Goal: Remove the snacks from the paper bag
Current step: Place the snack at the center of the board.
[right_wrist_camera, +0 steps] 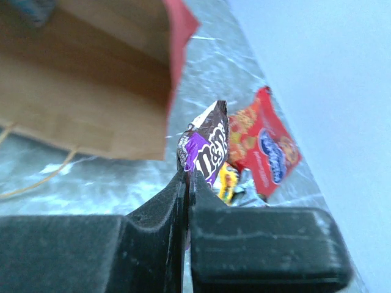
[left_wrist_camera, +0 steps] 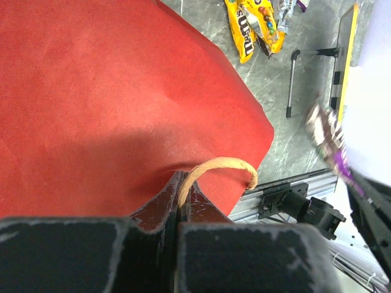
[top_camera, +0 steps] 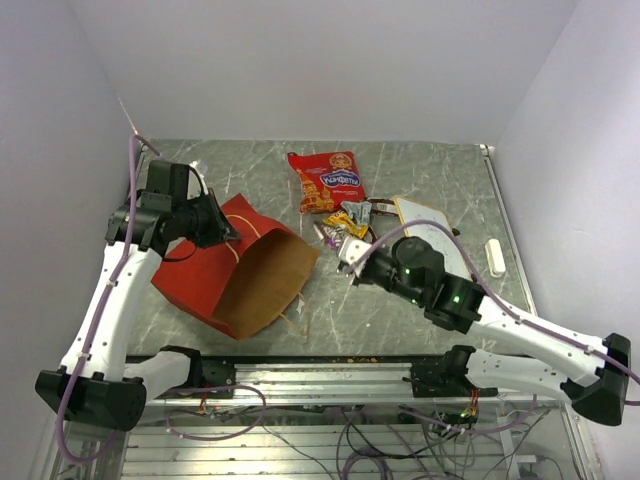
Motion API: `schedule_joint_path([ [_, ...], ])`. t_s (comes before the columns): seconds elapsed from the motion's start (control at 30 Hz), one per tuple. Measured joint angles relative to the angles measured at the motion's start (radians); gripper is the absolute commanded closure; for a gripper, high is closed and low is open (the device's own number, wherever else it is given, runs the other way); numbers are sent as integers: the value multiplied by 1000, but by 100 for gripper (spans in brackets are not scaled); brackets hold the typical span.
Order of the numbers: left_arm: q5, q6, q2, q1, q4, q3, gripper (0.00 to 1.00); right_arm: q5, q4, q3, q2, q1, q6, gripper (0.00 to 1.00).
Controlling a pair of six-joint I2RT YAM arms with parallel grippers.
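Observation:
The paper bag [top_camera: 195,270] lies on its side at the left, red outside, with its brown mouth [top_camera: 268,278] facing right. My left gripper [top_camera: 232,236] is shut on the bag's string handle [left_wrist_camera: 221,163], the loop running in between the jaws of that gripper [left_wrist_camera: 181,185] over the red paper [left_wrist_camera: 110,91]. My right gripper [top_camera: 347,262] is shut on a small purple-brown packet [right_wrist_camera: 208,142], held in the air just right of the bag's mouth [right_wrist_camera: 91,104]. A large red packet [top_camera: 326,181], a yellow packet [top_camera: 347,222] and a silvery wrapper [top_camera: 326,232] lie on the table behind it.
A white board [top_camera: 432,236] with a thin frame lies right of the snacks, partly under my right arm. A small white object [top_camera: 495,257] sits near the table's right edge. An aluminium rail [top_camera: 330,372] runs along the near edge.

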Motion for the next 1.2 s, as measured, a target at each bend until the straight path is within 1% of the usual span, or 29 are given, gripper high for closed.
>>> schedule_joint_path([
  [0.07, -4, -3, 3, 0, 0, 0, 93, 32, 63, -1, 33, -47, 8, 100],
  [0.2, -13, -16, 12, 0, 1, 0, 93, 119, 241, -20, 132, -119, 36, 100],
  [0.3, -18, -28, 19, 0, 1, 0, 93, 157, 348, -13, 245, -188, 68, 100],
  [0.37, -21, -39, 24, 0, 2, 0, 93, 174, 384, 9, 332, -235, 93, 100],
  [0.57, -30, -79, 24, 0, 26, -6, 93, 219, 455, 160, 615, -381, 164, 100],
  [0.7, -31, -115, -8, 0, 61, -70, 93, 238, 519, 224, 767, -430, 156, 100],
  [0.83, -31, -138, -39, 0, 60, -115, 93, 252, 521, 278, 861, -433, 162, 100],
  [0.97, -36, -146, -71, 0, 37, -128, 93, 239, 527, 281, 881, -434, 212, 99],
  [1.1, -39, -147, -76, 0, 25, -127, 93, 200, 526, 283, 892, -435, 270, 85],
  [1.17, -39, -150, -77, 0, 25, -129, 93, 186, 515, 288, 896, -435, 288, 73],
  [1.2, -39, -151, -79, 0, 27, -130, 93, 179, 508, 290, 896, -435, 298, 66],
])
